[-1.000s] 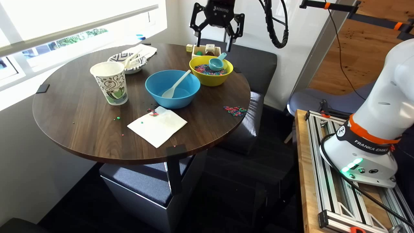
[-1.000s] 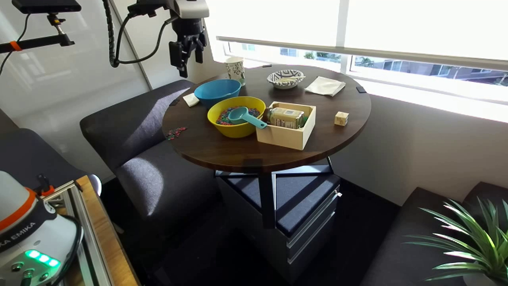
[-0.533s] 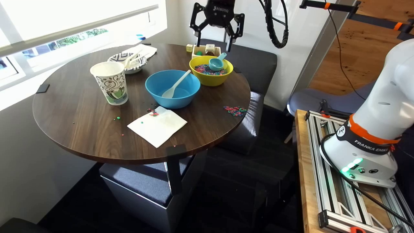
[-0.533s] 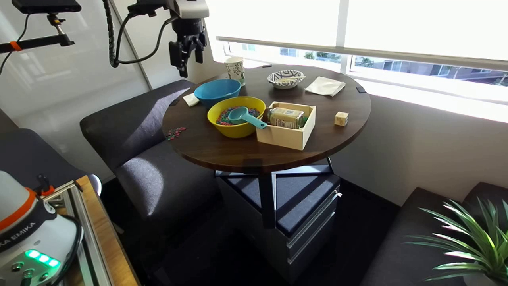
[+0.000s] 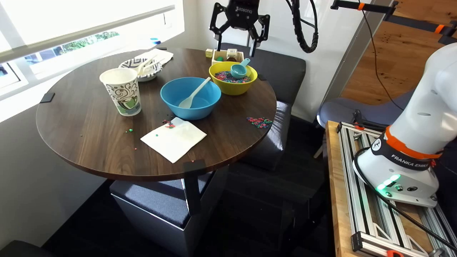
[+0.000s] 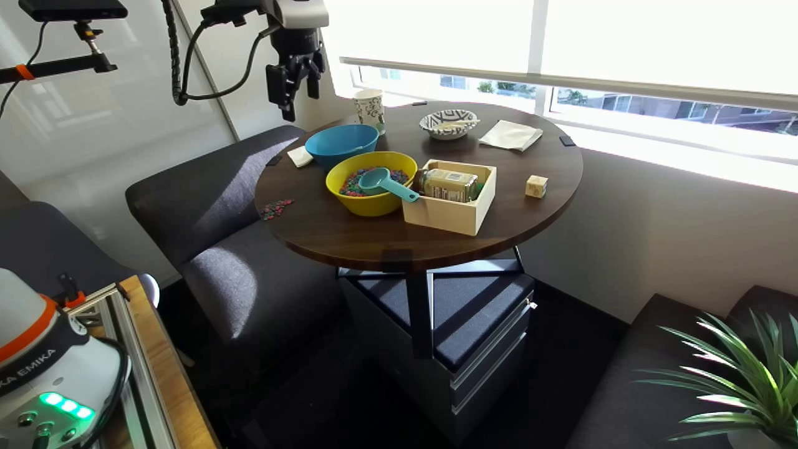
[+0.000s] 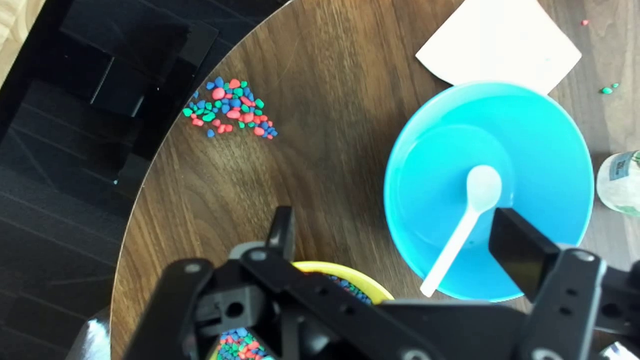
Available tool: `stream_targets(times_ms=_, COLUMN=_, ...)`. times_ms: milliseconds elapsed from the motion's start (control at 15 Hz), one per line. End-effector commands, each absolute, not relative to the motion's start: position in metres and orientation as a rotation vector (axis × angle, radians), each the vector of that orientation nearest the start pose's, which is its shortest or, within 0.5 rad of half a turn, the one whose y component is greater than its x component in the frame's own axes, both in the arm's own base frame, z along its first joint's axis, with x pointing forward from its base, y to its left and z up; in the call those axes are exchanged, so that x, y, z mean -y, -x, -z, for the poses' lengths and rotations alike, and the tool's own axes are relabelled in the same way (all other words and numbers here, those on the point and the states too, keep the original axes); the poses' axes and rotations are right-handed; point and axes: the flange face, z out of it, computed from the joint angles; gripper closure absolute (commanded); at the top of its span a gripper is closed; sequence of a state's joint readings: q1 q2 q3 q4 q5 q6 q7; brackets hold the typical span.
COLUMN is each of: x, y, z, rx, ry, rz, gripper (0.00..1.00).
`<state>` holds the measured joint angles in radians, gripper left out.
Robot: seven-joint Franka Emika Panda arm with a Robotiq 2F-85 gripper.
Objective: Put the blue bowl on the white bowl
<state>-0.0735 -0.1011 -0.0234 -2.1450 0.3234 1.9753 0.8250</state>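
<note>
Gripper [image 5: 235, 53] hangs apart, higher than the blue bowl [image 5: 200, 102].

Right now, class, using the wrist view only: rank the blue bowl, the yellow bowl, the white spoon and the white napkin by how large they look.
1. Blue bowl
2. White napkin, partly out of frame
3. White spoon
Unranked: yellow bowl, mostly hidden, so its size is unsure.

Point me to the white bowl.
In an exterior view, the white bowl sits far back on the table, right of the paper cup and left of a napkin.
</note>
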Motion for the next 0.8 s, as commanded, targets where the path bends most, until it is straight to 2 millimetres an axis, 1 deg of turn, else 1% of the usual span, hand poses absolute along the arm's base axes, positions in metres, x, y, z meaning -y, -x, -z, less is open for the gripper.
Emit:
stream_targets(times_ms=0, x=0.036, y=-0.523, z=-0.45, rx=-1.543, ry=2.406, rz=-0.219, gripper=0.0)
stream_targets(times_ms=67, x=0.036, y=-0.526, z=-0.455, rx=-1.552, ry=2.407, rz=-0.189, gripper=0.0)
stream_targets(times_ms=267, x=0.049, y=-0.54, z=-0.465, rx=-1.61, ry=2.44, rz=0.024, gripper=0.0)
stream_targets(times_ms=400, x=0.063, y=-0.551, z=-0.462, rx=-1.694, ry=2.433, rz=0.187, gripper=0.0)
stream_targets(times_ms=467, x=0.068, y=-0.554, z=-0.458, rx=-1.738, ry=2.429, rz=0.224, gripper=0.0)
stream_targets(times_ms=533, x=0.07, y=-0.554, z=-0.456, rx=-1.762, ry=2.432, rz=0.237, gripper=0.0)
stream_targets(times_ms=600, x=0.067, y=-0.552, z=-0.452, rx=-1.732, ry=2.45, rz=0.168, gripper=0.0)
stream_targets(times_ms=733, x=0.052, y=-0.545, z=-0.444, rx=-1.622, ry=2.51, rz=0.048, gripper=0.0)
